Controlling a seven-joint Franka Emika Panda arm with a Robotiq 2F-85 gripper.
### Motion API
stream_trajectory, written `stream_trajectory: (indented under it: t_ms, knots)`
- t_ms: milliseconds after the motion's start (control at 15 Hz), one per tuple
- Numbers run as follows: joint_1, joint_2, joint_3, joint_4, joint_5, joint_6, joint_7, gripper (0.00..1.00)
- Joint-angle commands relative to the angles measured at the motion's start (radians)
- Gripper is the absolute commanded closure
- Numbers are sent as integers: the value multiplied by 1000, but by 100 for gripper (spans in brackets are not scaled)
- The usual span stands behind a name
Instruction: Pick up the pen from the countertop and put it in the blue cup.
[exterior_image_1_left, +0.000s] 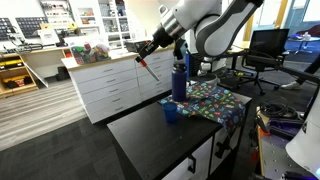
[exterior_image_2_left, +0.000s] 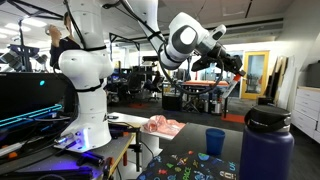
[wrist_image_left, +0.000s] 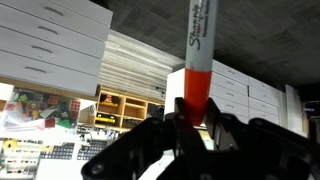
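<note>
Up off the countertop (exterior_image_1_left: 140, 140), well above the blue cup (exterior_image_1_left: 171, 112): the pen (exterior_image_1_left: 148, 69) is in the air, held by the gripper (exterior_image_1_left: 150, 56).

- Grip: wrist view shows the gripper (wrist_image_left: 195, 120) closed on the pen (wrist_image_left: 198, 60) at its orange-red end. The jaws press it from both sides. The printed barrel sticks out long and free beyond the fingertips.
- Position: in an exterior view the pen hangs slanted below the gripper, in front of the white drawers (exterior_image_1_left: 105, 85). It appears off to one side of the cup, not over its mouth. How far it sits in depth I cannot tell.
- Cup surroundings: a taller dark bottle (exterior_image_1_left: 179, 78) stands just behind the cup, and a patterned cloth (exterior_image_1_left: 212, 100) lies beside both. An exterior view shows the cup (exterior_image_2_left: 215, 141) open-topped, with the bottle (exterior_image_2_left: 266, 150) nearer the camera.

Risks, as I judge them:
- The hold is near one end, so the long free length could pivot in the jaws on a quick swing. The tip would then arrive off target.
- The slanted pen could catch the cup's rim on the way down and tip or shove the small cup.
- The bottle is close, so a sideways approach could knock it.
- A release from too high or off centre could bounce the pen out onto the countertop.
</note>
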Motion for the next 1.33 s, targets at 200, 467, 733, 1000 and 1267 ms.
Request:
stream_trajectory:
  t_ms: [200, 467, 733, 1000, 1267]
  knots:
    - [139, -103, -185, -54, -123, 0, 97, 95]
    - [273, -150, -343, -93, -140, 0, 73, 95]
    - [412, -204, -528, -144, -138, 0, 26, 95]
    - [548, -252, -716, -188, -130, 0, -58, 95]
    - [678, -289, -882, -215, -116, 0, -158, 95]
